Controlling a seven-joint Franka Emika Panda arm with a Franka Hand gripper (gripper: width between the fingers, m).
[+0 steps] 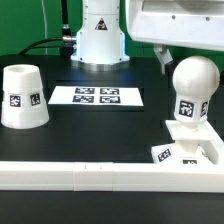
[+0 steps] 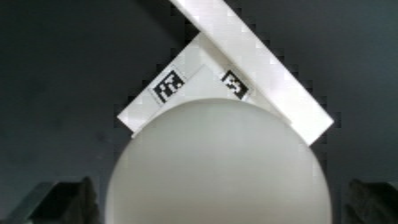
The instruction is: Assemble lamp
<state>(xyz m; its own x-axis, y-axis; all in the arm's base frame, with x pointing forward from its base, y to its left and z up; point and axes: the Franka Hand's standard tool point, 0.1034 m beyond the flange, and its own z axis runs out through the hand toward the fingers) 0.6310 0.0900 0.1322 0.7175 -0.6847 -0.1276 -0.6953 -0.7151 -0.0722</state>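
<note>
Standing upright on the base (image 1: 205, 152) directly beneath the open, empty hand (image 1: 188, 52), the bulb (image 1: 192, 80) looked fitted, so what seemingly remained was the shade (image 1: 22, 95), sitting on the table (image 1: 100, 130) well away from the hand.

White arm base (image 1: 100, 38), black cable (image 1: 45, 42), white boxy wrist housing (image 1: 180, 22), dark pincer fingers (image 2: 64, 200).
</note>
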